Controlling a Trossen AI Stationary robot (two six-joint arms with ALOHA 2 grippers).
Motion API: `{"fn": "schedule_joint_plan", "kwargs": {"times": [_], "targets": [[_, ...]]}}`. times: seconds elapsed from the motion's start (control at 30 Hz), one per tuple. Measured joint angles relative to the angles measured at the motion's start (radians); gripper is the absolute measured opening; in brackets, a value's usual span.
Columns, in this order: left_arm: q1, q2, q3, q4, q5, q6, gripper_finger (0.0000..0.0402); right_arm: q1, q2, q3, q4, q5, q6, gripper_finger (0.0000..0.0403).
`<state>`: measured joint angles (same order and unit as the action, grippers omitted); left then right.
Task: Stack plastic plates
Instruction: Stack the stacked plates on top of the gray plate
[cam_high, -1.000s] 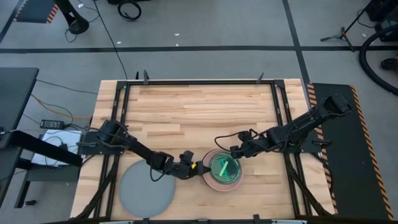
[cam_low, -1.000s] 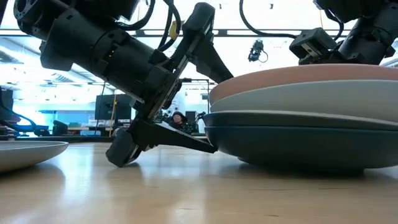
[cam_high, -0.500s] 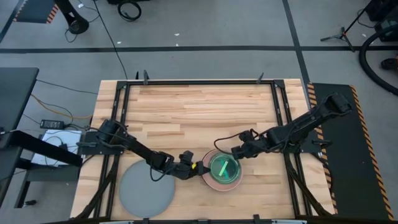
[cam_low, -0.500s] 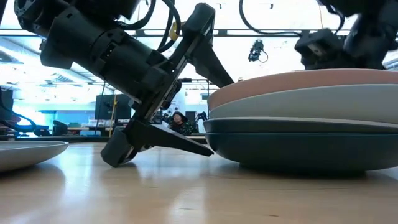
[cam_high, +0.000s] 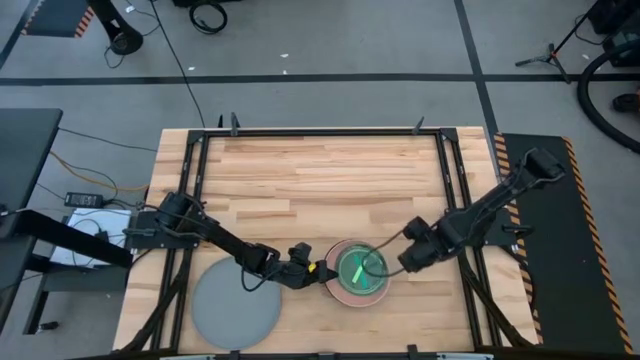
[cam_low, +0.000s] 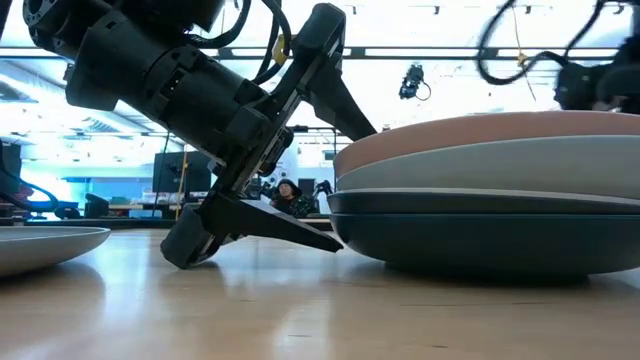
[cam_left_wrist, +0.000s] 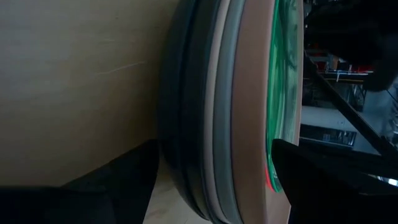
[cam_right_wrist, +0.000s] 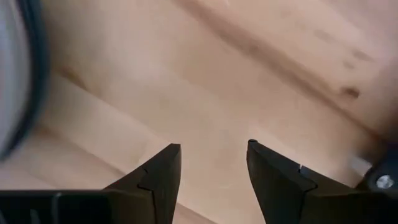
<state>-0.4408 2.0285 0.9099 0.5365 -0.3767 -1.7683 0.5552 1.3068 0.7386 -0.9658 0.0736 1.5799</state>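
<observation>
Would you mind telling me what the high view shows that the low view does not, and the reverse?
Only the high view shows the green plate on top of the stack, the whole grey plate lying apart, and the right gripper off the stack's side. Only the low view shows the stack's layers edge-on: pink plate, pale plate, dark teal plates underneath. Both show the left gripper at the stack's edge.

You have no readable text, label, brand, number or sign in any of these views: nothing legible on the plates, the arms, the counter or the room behind it.
</observation>
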Motion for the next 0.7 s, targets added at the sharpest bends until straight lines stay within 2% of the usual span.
{"fn": "schedule_joint_plan", "kwargs": {"times": [0.13,0.27,0.47,0.57,0.7], "targets": [[0.001,0.000,0.000,0.000,0.001,0.003,0.0314,0.064,0.032,-0.034,0.074,0.011,0.002,0.0190],[0.020,0.000,-0.001,0.006,0.050,0.021,0.0314,0.086,0.111,-0.040,0.173,0.041,-0.117,0.0190],[0.037,0.000,-0.002,0.020,0.066,0.027,0.0314,0.078,0.271,0.001,0.304,0.006,-0.421,0.0190],[0.039,0.001,-0.002,0.022,0.065,0.029,0.0314,0.083,0.335,0.067,0.329,0.031,-0.630,0.0190],[0.038,0.001,-0.002,0.022,0.062,0.034,0.0314,0.085,0.393,0.158,0.326,0.121,-0.863,0.0190]]}}
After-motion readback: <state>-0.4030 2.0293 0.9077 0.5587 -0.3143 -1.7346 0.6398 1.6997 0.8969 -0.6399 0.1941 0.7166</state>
